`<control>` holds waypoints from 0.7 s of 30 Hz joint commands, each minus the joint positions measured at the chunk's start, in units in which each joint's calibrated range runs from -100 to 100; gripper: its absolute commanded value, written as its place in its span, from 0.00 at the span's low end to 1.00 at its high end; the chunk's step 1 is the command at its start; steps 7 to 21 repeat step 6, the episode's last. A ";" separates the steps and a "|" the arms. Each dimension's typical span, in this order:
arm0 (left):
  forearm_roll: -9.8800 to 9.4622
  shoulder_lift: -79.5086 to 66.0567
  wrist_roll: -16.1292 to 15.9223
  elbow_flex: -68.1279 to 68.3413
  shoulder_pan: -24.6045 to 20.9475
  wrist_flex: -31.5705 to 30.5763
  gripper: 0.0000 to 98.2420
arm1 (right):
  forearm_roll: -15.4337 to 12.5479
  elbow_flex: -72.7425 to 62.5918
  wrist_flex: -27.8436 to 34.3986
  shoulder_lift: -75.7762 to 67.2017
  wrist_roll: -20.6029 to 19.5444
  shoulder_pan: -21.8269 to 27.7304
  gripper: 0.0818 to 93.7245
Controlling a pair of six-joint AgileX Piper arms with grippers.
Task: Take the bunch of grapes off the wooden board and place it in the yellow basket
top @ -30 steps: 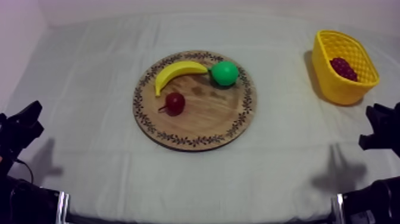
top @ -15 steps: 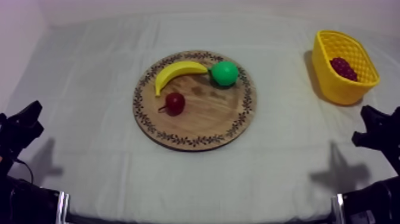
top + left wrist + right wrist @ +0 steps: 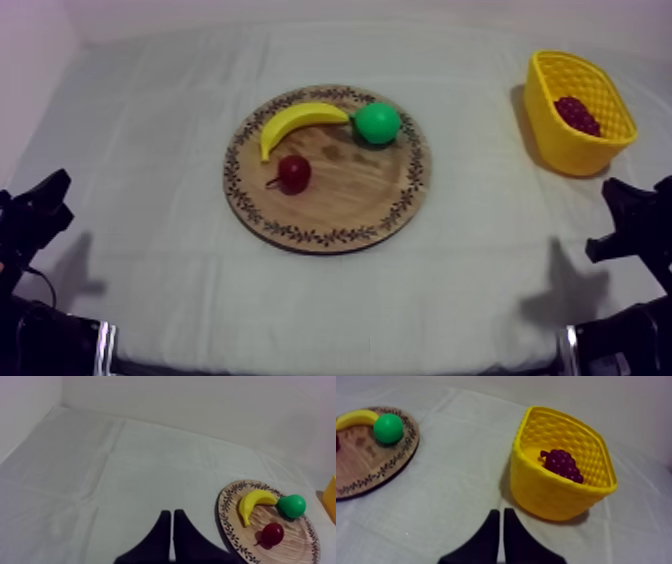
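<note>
One grey-white clothed table [image 3: 150, 120] takes up most of the top view. At its centre lies the round wooden board [image 3: 350, 200], and the yellow basket [image 3: 560, 150] stands well apart from it at the upper right. The board carries a banana [image 3: 295, 120] along its upper left, a pear [image 3: 378, 122] just beside the banana's right tip, and a small red fruit [image 3: 294, 173] below the banana.

The bunch of grapes [image 3: 577, 114] is not on the board. It lies inside the basket, on the floor near the front wall. In the top view its long axis runs from upper left to lower right, and which end is the stem I cannot tell.

Over the last second the only thing that has moved is the right arm [image 3: 635, 225], which has edged left, further into the top view. The left arm [image 3: 35, 215] has kept its place at the lower left, and no fruit has shifted. I judge the drop done and the arm coming to rest, so nothing is left of the task.

The right gripper [image 3: 501, 526] is clenched on nothing, its fingers lying together as a narrow wedge in front of the basket. The left gripper [image 3: 172, 526] is likewise closed and empty, over bare cloth beside the board.
</note>
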 commanded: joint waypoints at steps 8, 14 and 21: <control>0.00 0.00 0.00 -0.03 0.00 -0.03 0.00 | 0.00 0.06 0.08 -0.04 1.26 -0.04 0.00; 0.00 0.00 0.00 -0.03 0.00 -0.03 0.00 | 0.00 0.06 0.08 -0.04 1.26 -0.04 0.00; 0.00 0.00 0.00 -0.03 0.00 -0.03 0.00 | 0.00 0.06 0.08 -0.04 1.26 -0.04 0.00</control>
